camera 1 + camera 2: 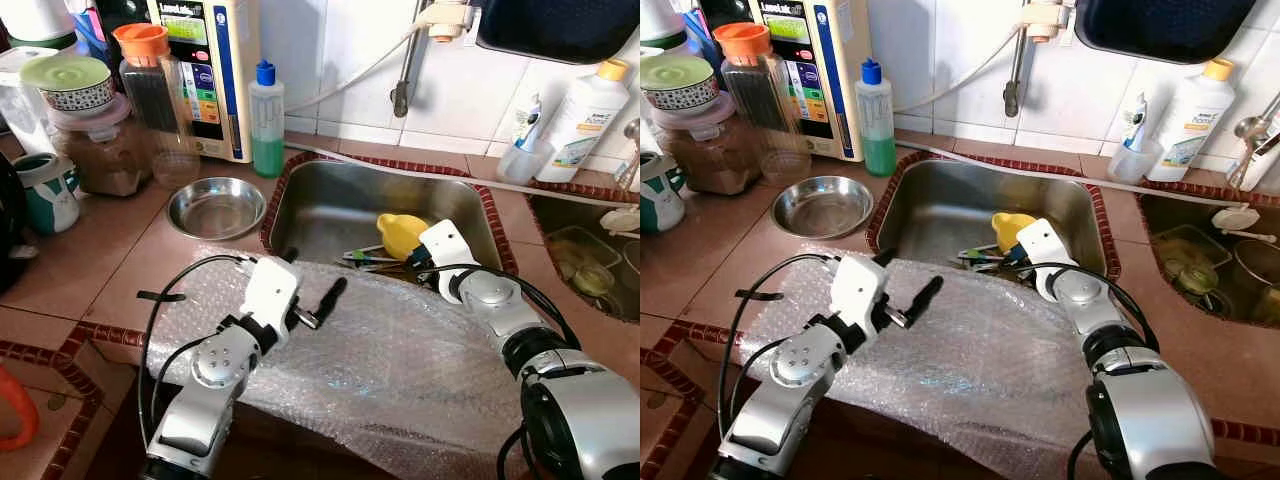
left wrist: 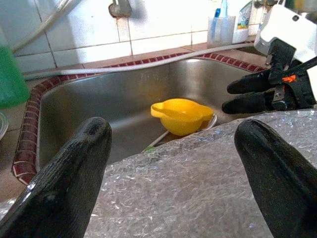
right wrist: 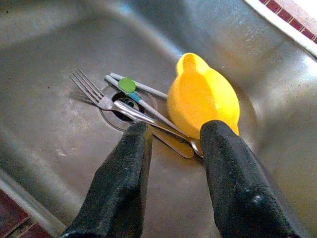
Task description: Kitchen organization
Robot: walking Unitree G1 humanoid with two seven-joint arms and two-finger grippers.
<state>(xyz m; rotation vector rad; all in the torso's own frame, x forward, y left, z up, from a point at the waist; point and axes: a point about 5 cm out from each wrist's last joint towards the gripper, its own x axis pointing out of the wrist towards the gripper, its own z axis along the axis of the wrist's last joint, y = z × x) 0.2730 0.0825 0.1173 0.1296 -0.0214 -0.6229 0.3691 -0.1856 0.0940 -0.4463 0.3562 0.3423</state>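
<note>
In the steel sink (image 1: 330, 205) lie a yellow cup (image 3: 203, 96) on its side, a fork (image 3: 94, 94), a green-tabbed peeler (image 3: 127, 85) and other cutlery over the drain. My right gripper (image 3: 176, 131) reaches down into the sink, open, its fingers (image 3: 124, 173) above the cutlery handles just beside the yellow cup (image 1: 398, 232). A sheet of bubble wrap (image 1: 400, 350) covers the counter in front of the sink. Over that sheet hovers my left gripper (image 1: 312, 275), open with nothing in it and pointing toward the sink.
A steel bowl (image 1: 216, 207) sits left of the sink, with a green soap bottle (image 1: 266, 120), a water purifier (image 1: 210, 70) and jars (image 1: 100, 140) behind. A second basin (image 1: 590, 270) with dishes lies right. Bottles (image 1: 585, 120) stand by the tiled wall.
</note>
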